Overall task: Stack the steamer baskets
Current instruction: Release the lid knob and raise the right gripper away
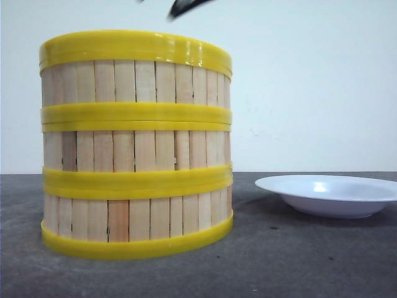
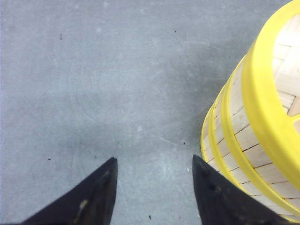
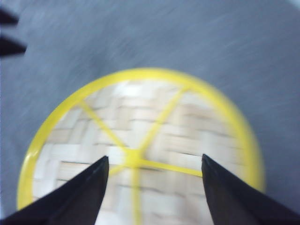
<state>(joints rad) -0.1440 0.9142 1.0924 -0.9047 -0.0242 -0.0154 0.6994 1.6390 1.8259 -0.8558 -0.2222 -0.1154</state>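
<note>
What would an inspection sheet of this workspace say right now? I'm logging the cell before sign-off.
Surface: dark grey matte table, lightly speckled.
Job's things: three round baskets of light-wood slats with yellow plastic rims, stacked in one upright column; the top one is closed, showing a woven lid with yellow spokes.
Clutter: shallow white plate to the stack's right, apart from it.
Grippers: left gripper beside the stack, jaws apart, holding nothing; right gripper above the top basket, jaws apart, holding nothing.
Cables: nothing seen.
Surroundings: plain pale wall.
</note>
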